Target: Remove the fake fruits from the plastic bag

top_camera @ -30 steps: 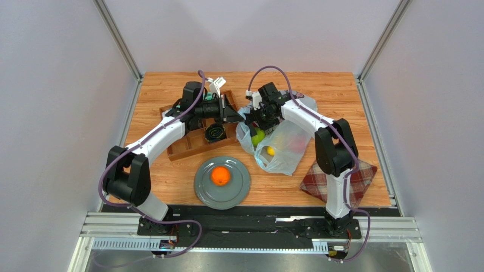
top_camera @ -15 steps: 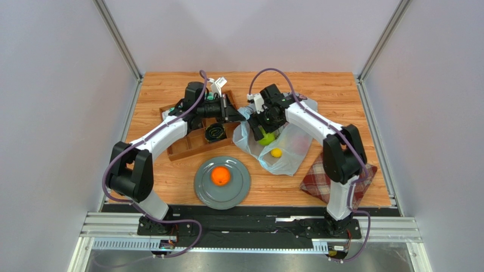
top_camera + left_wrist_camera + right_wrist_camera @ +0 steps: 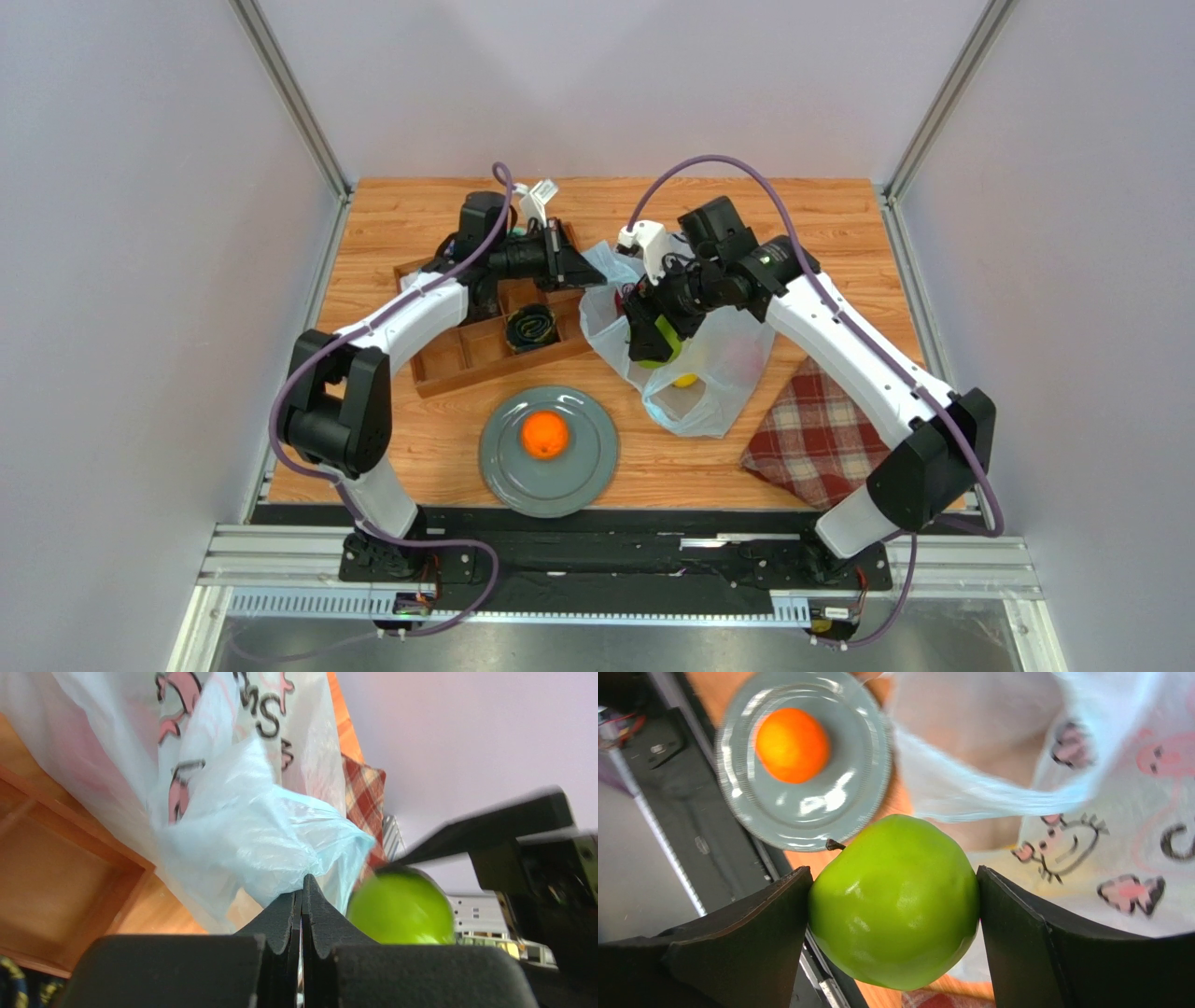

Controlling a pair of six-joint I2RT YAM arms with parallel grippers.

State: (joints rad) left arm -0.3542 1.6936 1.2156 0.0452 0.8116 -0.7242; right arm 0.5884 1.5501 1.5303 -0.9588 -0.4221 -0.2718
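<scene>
Right wrist view shows our right gripper (image 3: 892, 882) with its jaws spread wide and pressed against both flanks of a green apple (image 3: 896, 913), carried in the air over the edge of the plastic bag (image 3: 1088, 847). Our left gripper (image 3: 302, 899) is closed tight, pinching the bag's pale-blue rim, which we judge holds the mouth up for reaching in. One yellow fruit (image 3: 685, 380) lies inside the bag. An orange (image 3: 792, 745) sits on the grey plate (image 3: 861, 777), likely where the apple goes next.
</scene>
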